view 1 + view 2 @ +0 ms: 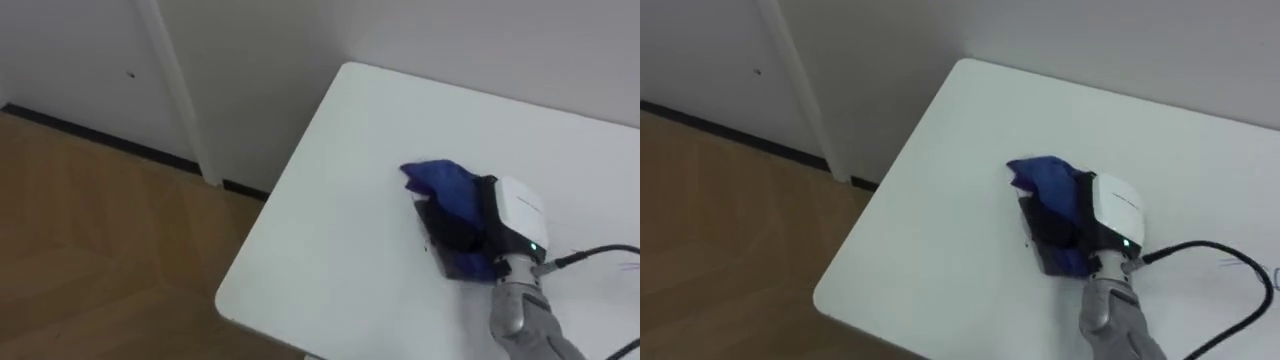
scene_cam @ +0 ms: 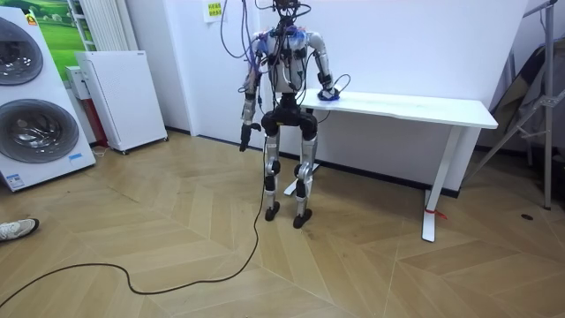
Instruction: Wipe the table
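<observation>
A deep blue cloth (image 1: 440, 182), crumpled into soft folds, lies on the white bench (image 1: 330, 240) near its far left corner. The right robot hand (image 1: 468, 226) rests on top of it, with blue showing ahead of the hand and beneath it; whether it grips the cloth or only presses it cannot be told. In the room view the robot stands at the bench's end, its left robot hand (image 2: 244, 139) hanging at its side, too small to tell its state.
</observation>
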Motion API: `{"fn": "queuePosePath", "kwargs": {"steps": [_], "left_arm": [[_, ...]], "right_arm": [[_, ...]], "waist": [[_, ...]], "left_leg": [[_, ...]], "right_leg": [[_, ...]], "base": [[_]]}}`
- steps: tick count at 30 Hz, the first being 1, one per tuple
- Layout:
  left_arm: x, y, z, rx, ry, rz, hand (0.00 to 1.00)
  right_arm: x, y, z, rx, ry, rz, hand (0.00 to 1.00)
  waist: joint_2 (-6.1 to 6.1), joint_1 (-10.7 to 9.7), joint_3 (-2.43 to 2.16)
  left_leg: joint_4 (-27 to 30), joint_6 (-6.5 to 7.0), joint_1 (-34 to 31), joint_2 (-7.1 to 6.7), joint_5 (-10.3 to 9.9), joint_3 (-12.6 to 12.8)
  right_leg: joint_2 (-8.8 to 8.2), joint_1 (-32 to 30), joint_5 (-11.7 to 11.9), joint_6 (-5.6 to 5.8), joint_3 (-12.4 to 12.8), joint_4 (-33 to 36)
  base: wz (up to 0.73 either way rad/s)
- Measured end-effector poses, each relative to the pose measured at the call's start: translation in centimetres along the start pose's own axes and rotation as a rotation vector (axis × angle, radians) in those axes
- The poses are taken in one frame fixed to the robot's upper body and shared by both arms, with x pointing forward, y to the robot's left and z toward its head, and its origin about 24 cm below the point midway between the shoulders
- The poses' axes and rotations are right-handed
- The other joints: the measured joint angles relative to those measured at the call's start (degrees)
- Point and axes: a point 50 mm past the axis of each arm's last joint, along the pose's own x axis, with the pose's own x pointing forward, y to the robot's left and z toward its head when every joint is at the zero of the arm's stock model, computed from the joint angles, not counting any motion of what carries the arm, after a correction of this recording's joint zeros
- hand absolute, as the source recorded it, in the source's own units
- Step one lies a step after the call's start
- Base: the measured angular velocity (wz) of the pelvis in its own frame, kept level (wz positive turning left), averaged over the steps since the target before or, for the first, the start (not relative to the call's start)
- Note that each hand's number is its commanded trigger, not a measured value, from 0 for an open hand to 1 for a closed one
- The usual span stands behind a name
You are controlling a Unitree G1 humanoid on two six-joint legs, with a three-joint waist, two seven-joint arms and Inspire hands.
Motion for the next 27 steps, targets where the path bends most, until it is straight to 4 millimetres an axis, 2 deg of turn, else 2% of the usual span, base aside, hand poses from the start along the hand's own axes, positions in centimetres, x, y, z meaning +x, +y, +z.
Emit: {"fn": "queuePosePath", "kwargs": {"steps": [3,4,7,11,13,15,16,17,18,19,20,21,22,23,24,25,26,27], "left_arm": [[0.1,0.8,-0.1,-0.042,0.002,0.029,0.00],[0.1,1.1,-0.1,-0.053,0.002,0.039,0.00],[0.0,1.1,-0.1,-0.040,0.000,0.043,0.00],[0.1,0.8,0.4,-0.011,-0.015,0.031,0.00],[0.2,0.0,1.6,0.016,-0.046,0.008,0.00],[0.3,-0.5,2.3,0.040,-0.060,-0.010,0.00],[0.4,-0.6,2.8,0.055,-0.070,-0.016,0.00],[0.5,-0.7,3.1,0.061,-0.073,-0.019,0.00],[0.6,-0.8,3.6,0.068,-0.078,-0.025,0.00],[0.7,-0.9,3.8,0.063,-0.076,-0.036,0.00],[0.8,-0.9,4.3,0.054,-0.081,-0.038,0.00],[0.9,-0.8,4.7,0.043,-0.079,-0.041,0.00],[1.0,-0.7,5.3,0.037,-0.094,-0.038,0.00],[1.0,-0.6,5.9,0.036,-0.110,-0.035,0.00],[1.0,-0.5,6.4,0.035,-0.131,-0.034,0.00],[1.0,-0.2,6.6,0.034,-0.142,-0.027,0.00],[1.0,0.0,6.5,0.031,-0.141,-0.022,0.00],[1.1,0.7,6.3,0.025,-0.137,-0.008,0.00]], "right_arm": [[-1.4,-0.4,-3.1,-0.025,0.106,-0.057,1.00],[-1.9,-0.6,-4.0,-0.035,0.144,-0.077,1.00],[-2.3,-0.9,-5.0,-0.057,0.178,-0.094,1.00],[-2.0,-0.7,-4.7,-0.069,0.173,-0.073,1.00],[-1.1,-0.7,-3.7,-0.066,0.174,-0.064,1.00],[-0.3,-0.3,-2.2,-0.075,0.154,-0.030,1.00],[0.3,0.0,-0.8,-0.086,0.114,-0.002,1.00],[0.7,0.2,0.0,-0.087,0.093,0.012,1.00],[1.5,0.7,2.2,-0.077,0.041,0.036,1.00],[2.1,0.9,4.4,-0.072,-0.033,0.062,1.00],[2.4,1.1,5.4,-0.079,-0.071,0.071,1.00],[3.0,1.2,7.3,-0.074,-0.126,0.083,1.00],[3.4,1.3,8.8,-0.064,-0.170,0.090,1.00],[3.6,1.3,9.3,-0.057,-0.188,0.091,1.00],[4.0,1.1,9.6,-0.054,-0.203,0.083,1.00],[4.4,1.0,9.7,-0.051,-0.200,0.075,1.00],[4.6,0.9,9.7,-0.049,-0.197,0.072,1.00],[4.7,0.7,9.5,-0.038,-0.190,0.062,1.00]], "waist": [[-0.62,-0.26,-0.40],[-0.69,-0.51,-0.37],[-0.51,-0.84,-0.54],[-0.09,-0.59,-0.73],[0.52,1.14,-0.93],[1.00,2.66,-0.94],[1.29,3.96,-0.75],[1.42,4.56,-0.64],[1.81,5.64,-0.19],[2.30,7.03,0.50],[2.36,7.54,0.93],[2.37,8.66,1.43],[2.09,9.39,1.70],[2.14,9.69,1.89],[2.34,9.97,2.13],[2.61,10.27,2.24],[2.75,10.29,2.15],[2.67,10.32,1.95]], "left_leg": [[0.27,0.31,0.55,-0.20,-0.19,0.09],[0.30,0.66,0.69,-0.21,-0.30,0.65],[0.41,1.01,0.78,-0.29,-0.43,0.99],[0.72,1.12,0.68,-0.11,-0.51,1.31],[0.63,1.13,0.87,0.18,-0.52,1.95],[0.68,0.90,0.94,0.63,-0.66,3.14],[0.76,0.76,0.78,1.24,-0.76,3.49],[0.90,0.61,0.64,1.30,-0.87,3.72],[1.59,0.47,0.28,1.84,-1.29,4.07],[3.32,0.42,-0.52,2.19,-2.22,4.67],[4.20,0.50,-0.98,2.27,-2.70,4.91],[5.84,0.52,-2.13,2.67,-3.54,6.33],[7.91,0.67,-3.75,2.78,-4.32,7.20],[8.92,0.83,-4.51,2.94,-4.66,7.54],[10.29,1.14,-5.71,3.08,-5.08,7.67],[10.99,1.36,-6.81,3.47,-5.21,7.93],[11.40,1.37,-7.44,3.92,-5.26,8.13],[12.30,1.09,-8.53,4.78,-5.43,8.68]], "right_leg": [[-0.53,1.56,-0.35,0.56,-0.07,0.19],[-0.63,2.12,-0.38,0.62,-0.26,0.11],[-0.84,2.23,-0.39,0.65,-0.75,0.24],[-0.78,2.10,-0.38,0.65,-0.65,0.45],[-0.51,1.21,-0.37,0.60,0.38,1.27],[0.00,0.25,0.00,0.00,1.80,1.80],[0.11,-1.18,0.09,-0.27,1.40,3.17],[0.08,-1.90,0.17,-0.47,1.19,3.95],[-0.16,-3.75,0.07,-0.82,0.14,6.02],[-0.66,-5.97,-0.37,-1.54,-1.73,8.79],[-1.14,-7.11,-1.01,-2.06,-2.37,10.59],[-2.25,-9.86,-2.11,-2.21,-3.37,14.39],[-3.32,-12.24,-2.97,-2.53,-4.30,17.32],[-3.65,-13.12,-3.18,-2.53,-4.51,18.12],[-4.23,-14.83,-3.33,-2.33,-4.53,19.60],[-4.82,-16.89,-3.43,-1.20,-4.36,21.85],[-5.33,-18.30,-3.65,-0.02,-4.13,23.92],[-8.38,-20.81,-3.97,0.61,-4.13,28.44]], "base": [[0.36],[0.32],[0.03],[-0.11],[-0.32],[-0.70],[-0.91],[-1.02],[-1.04],[-1.03],[-0.87],[-0.63],[-0.47],[-0.18],[0.00],[0.00],[0.03],[0.11]]}}
